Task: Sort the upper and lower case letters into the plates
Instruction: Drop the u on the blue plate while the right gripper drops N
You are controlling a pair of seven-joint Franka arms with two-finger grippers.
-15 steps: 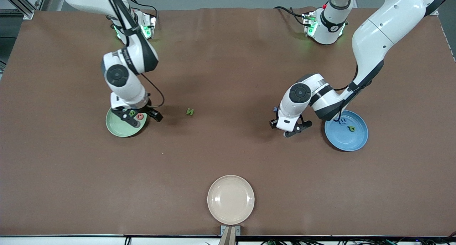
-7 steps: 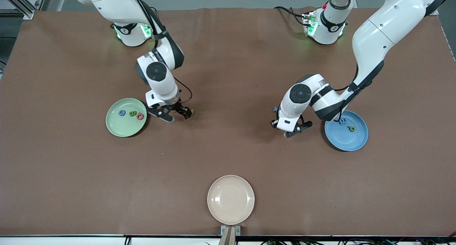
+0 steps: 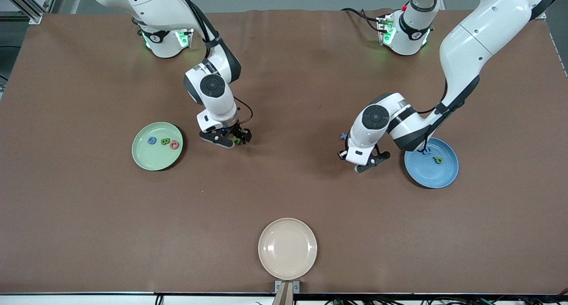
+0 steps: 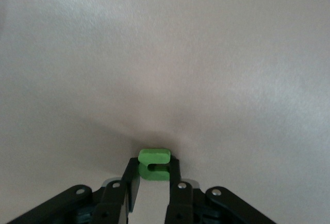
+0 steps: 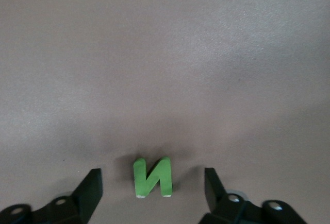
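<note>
A pale green plate [image 3: 155,162] toward the right arm's end holds a blue, a green and a pink letter. The blue plate [image 3: 431,174] toward the left arm's end holds a blue and a green letter. A green N [image 5: 152,176] lies flat on the table between the open fingers of my right gripper [image 5: 153,175], which is low beside the green plate [image 3: 235,139]. My left gripper [image 4: 153,163] [image 3: 366,162] is shut on a small green letter [image 4: 153,157], low at the table beside the blue plate. The front view does not show that letter.
A cream-beige plate [image 3: 287,248] with nothing in it sits at the table edge nearest the front camera. The brown table [image 3: 284,194] spreads wide between the three plates. Both arm bases stand at the edge farthest from that camera.
My right arm swung from over the green plate to the green N and now straddles it. My left gripper's fingers closed on the small green letter; that arm hardly moved.
</note>
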